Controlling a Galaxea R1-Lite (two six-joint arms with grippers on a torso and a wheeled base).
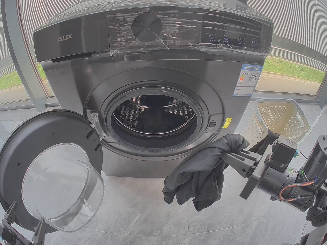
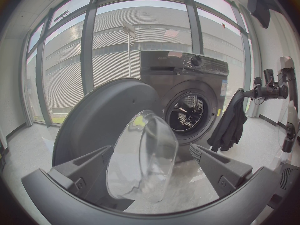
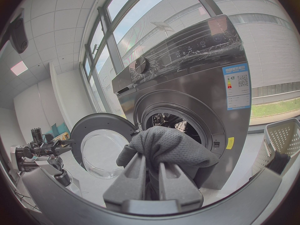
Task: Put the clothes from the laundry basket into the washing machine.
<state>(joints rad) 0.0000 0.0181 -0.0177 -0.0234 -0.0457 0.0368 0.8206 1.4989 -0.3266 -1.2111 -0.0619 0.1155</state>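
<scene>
At the near left, the left hand (image 1: pixel 27 213) hangs low just in front of the open door (image 1: pixel 44 136). Its fingers are spread wide and grasp nothing, and whether they touch the door's glass bowl cannot be told. The door is swung fully out to the left, so the washing machine (image 1: pixel 153 68) is ready to load. Inside the drum (image 1: pixel 136 114) lies a dark shape that looks like a garment already put in, though it is too dim to be sure. To the right of the opening and nearer, the grey garment (image 1: pixel 201 174) hangs in the air, below the lower right rim of the porthole and clear of the floor; it is not yet in the drum. The right hand (image 1: pixel 235 159) holds it, clenched on a fold near the top, with the rest of the cloth drooping down to the left. At the far right, the laundry basket (image 1: pixel 282 116) stands on the floor just beside the machine, with another dark piece of clothing (image 3: pixel 278 161) draped at its near edge. By my judgement the task is midway: one piece may be loaded, one is being carried, and at least one is left in the basket.
</scene>
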